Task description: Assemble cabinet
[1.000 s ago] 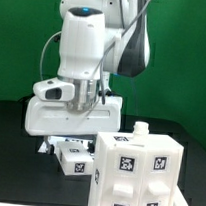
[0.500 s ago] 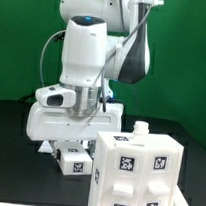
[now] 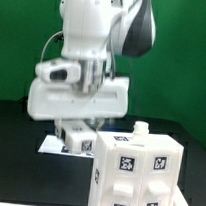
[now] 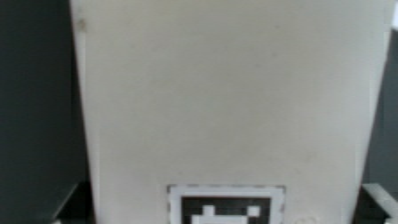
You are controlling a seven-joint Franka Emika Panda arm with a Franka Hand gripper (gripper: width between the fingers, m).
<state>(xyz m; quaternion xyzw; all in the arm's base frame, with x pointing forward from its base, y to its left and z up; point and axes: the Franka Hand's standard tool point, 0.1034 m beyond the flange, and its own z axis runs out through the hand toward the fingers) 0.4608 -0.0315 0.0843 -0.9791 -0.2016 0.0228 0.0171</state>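
The cabinet [image 3: 135,179] is a large white box with square black-and-white tags, standing at the exterior view's lower right, with a small white knob [image 3: 140,130] on its top. My gripper [image 3: 79,129] hangs above the table to the exterior view's left of the cabinet, shut on a small flat white tagged panel [image 3: 82,141] that it holds off the table. In the wrist view this panel [image 4: 222,100] fills the frame between my dark fingers [image 4: 54,205], with one tag [image 4: 228,207] showing. The fingertips are mostly hidden.
A flat white piece [image 3: 52,144] lies on the black table [image 3: 12,154] under the gripper, partly hidden by it. A green wall stands behind the arm. The cabinet's near corner is close to the held panel.
The arm has risen and carried the white tagged panel up off the table. The cabinet has not moved.
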